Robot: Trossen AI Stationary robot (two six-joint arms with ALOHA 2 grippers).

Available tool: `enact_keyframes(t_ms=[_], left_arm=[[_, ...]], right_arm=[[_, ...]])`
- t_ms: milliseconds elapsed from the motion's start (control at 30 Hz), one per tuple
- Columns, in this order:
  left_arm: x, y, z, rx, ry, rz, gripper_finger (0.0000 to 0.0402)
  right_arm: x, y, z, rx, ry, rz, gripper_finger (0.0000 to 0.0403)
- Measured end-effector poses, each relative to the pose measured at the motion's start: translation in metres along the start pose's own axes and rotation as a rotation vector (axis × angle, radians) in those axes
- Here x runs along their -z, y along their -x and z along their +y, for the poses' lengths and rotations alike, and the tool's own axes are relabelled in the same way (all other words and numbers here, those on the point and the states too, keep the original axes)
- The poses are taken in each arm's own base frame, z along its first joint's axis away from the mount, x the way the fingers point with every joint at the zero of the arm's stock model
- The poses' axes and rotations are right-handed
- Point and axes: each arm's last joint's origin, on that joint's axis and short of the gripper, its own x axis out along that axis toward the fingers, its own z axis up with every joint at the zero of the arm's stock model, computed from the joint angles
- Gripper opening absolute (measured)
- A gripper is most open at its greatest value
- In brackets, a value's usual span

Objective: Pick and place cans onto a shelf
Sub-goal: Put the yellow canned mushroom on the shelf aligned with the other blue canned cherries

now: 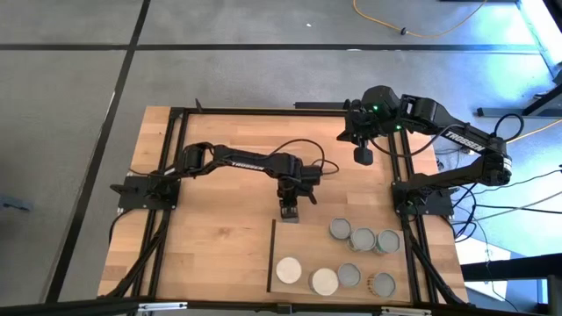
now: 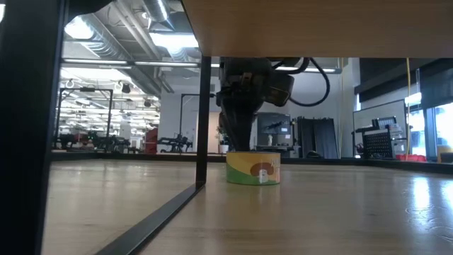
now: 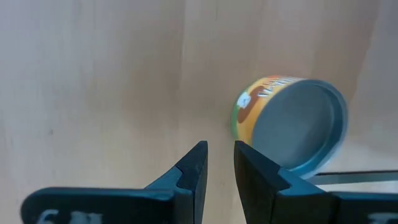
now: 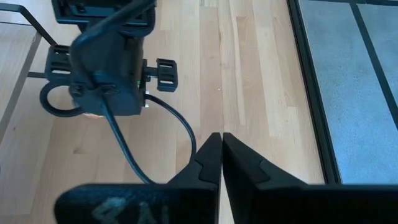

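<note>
Grey floor [image 1: 263,26], yellow cable [image 1: 421,31], wooden table [image 1: 219,246]

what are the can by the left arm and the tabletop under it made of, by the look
The can looks like metal: a smooth, dull silver-grey round end with a raised rim. Its side carries a printed yellow, green and brown label, paper or lacquer, hard to say which. The tabletop looks like pale wood with a somewhat glossy finish, showing faint lengthwise grain and plank seams.

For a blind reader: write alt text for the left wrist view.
A green-yellow labelled can with a silver-grey top stands on pale wood just ahead of the left gripper, whose two dark jaws show a narrow gap and hold nothing.
</note>
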Motion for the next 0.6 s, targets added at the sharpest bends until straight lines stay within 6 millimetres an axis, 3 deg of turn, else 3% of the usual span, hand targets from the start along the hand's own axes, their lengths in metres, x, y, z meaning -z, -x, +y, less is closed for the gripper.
enact_keyframes(t_ms=[600], left_arm=[[0.0000, 0.0009, 0.0001, 0.112, -0.007, 0.009, 0.0072]], right_arm=[[0.0000, -0.0001, 0.0000, 0.000, 0.000, 0.000, 0.0017]])
